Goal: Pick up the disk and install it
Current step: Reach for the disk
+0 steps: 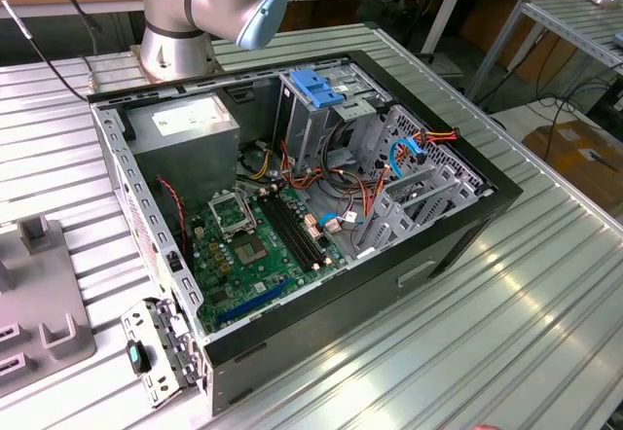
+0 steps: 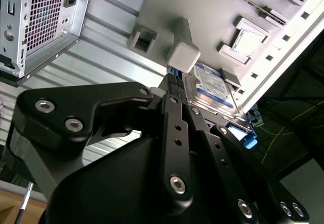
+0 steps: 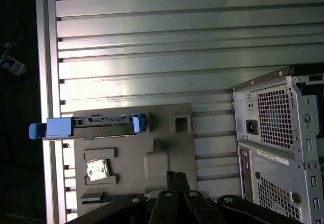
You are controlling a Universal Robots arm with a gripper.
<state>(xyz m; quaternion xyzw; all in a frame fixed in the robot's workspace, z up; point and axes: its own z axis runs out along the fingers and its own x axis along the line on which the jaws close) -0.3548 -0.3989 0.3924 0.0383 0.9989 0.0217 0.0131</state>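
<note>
The disk [image 3: 104, 124] stands on its edge in a slot of the grey holder tray [image 3: 167, 163], a grey drive framed by bright blue rails. In the second wrist view its white-and-blue label face shows on the disk [image 2: 215, 84], with a blue rail end beside it. My gripper [image 3: 177, 175] hovers over the tray, off to one side of the disk and not touching it. In the second wrist view the gripper [image 2: 173, 80] has its black fingers together with nothing between them, next to a grey block of the tray [image 2: 183, 56].
The open computer case [image 1: 458, 226] lies on the ribbed metal table [image 1: 545, 333], with the motherboard, metal drive cage [image 1: 414, 197], a blue bracket [image 1: 316, 88] and a curved blue cable [image 1: 401, 150] inside. The case's rear panel [image 3: 278, 133] stands near the tray. The table edge [image 3: 44, 57] is close by.
</note>
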